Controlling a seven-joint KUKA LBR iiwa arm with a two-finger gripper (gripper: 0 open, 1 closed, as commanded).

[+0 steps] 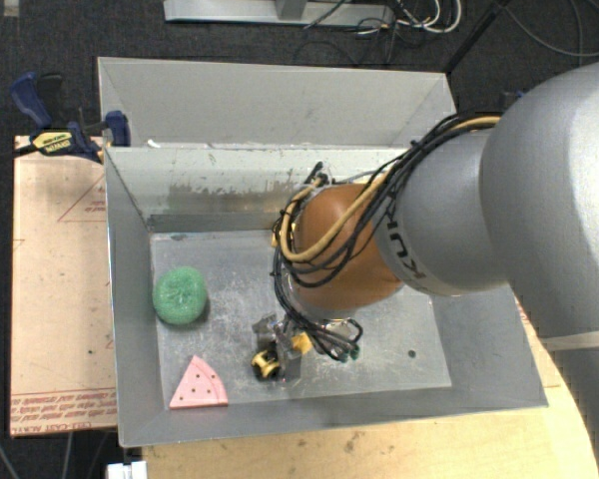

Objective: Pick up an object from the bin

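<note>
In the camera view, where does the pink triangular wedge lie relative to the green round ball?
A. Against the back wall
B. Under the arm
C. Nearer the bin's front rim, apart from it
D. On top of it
C: the pink triangular wedge lies by the front-left corner of the grey metal bin, below the green round ball in the view, with bare floor between them.

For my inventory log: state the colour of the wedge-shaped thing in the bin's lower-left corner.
The wedge is pink, seen best in the camera view.
</note>
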